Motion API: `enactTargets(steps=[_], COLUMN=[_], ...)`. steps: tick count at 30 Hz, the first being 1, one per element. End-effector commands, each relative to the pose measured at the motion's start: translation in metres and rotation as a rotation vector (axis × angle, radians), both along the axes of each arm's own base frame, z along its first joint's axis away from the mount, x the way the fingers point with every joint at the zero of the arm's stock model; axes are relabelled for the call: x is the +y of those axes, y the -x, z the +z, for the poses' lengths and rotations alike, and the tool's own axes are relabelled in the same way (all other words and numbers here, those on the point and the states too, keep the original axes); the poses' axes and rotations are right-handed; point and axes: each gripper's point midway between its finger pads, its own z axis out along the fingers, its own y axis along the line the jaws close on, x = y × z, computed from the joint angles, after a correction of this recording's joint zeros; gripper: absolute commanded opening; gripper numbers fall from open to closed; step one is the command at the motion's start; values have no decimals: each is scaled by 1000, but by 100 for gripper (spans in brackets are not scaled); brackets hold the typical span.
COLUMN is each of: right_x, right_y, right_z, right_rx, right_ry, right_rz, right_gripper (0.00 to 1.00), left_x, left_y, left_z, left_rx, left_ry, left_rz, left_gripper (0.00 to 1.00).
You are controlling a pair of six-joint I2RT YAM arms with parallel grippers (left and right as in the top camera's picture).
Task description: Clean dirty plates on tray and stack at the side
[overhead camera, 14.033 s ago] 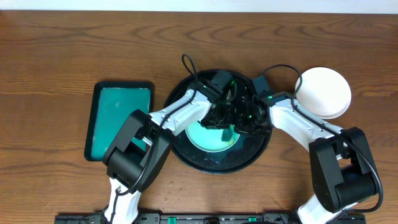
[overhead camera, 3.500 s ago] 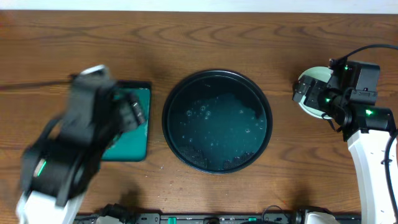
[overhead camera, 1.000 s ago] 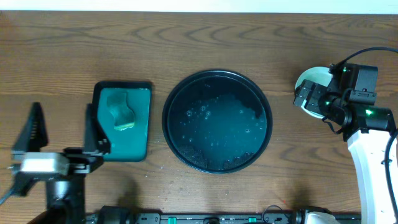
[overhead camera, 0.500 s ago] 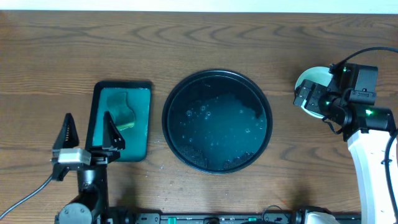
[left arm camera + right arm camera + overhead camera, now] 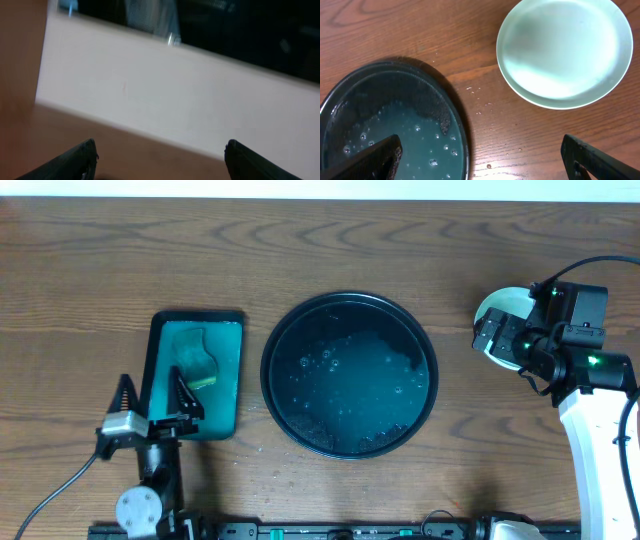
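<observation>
Site type: robotics lab bench.

Evidence:
- Wooden table (image 5: pixel 320 240) carries two robot arms, left arm (image 5: pixel 160 470) and right arm (image 5: pixel 600 450), both rising from black mounting rail (image 5: pixel 300 532) at near edge.
- Loose cable (image 5: pixel 60 490) runs to left arm. Green indicator lights (image 5: pixel 590 361) glow on right arm.
- Household props few, set in row: round black tray (image 5: pixel 350 295) with wet, bubbly floor; green rectangular tray (image 5: pixel 225 380) holding sponge (image 5: pixel 198 360); stack of plates (image 5: pixel 565 52).
- Left wrist view, blurred: pale wall (image 5: pixel 175 100) beyond table edge, dark area above.
</observation>
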Motion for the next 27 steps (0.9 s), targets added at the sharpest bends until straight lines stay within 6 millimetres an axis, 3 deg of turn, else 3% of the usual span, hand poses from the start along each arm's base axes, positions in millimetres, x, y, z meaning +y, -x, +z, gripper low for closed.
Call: enactTargets(steps=[1,8,13,27], right_x=[1,1,1,1], right_y=[-2,-2,-2,-2], right_z=[4,4,4,4], right_rx=[-9,-9,-9,-9], right_ry=[11,11,10,10], right_rz=[10,10,10,10], right_gripper=[99,99,99,99], left_x=[-2,-14,-24,-25], left_y=[-4,-9,-6,-7], left_z=[-22,-57,-100,-99], left_rx=[74,216,390,388], left_ry=[38,55,71,69], left_rz=[-23,-69,-105,-109], left_gripper=[82,82,82,82])
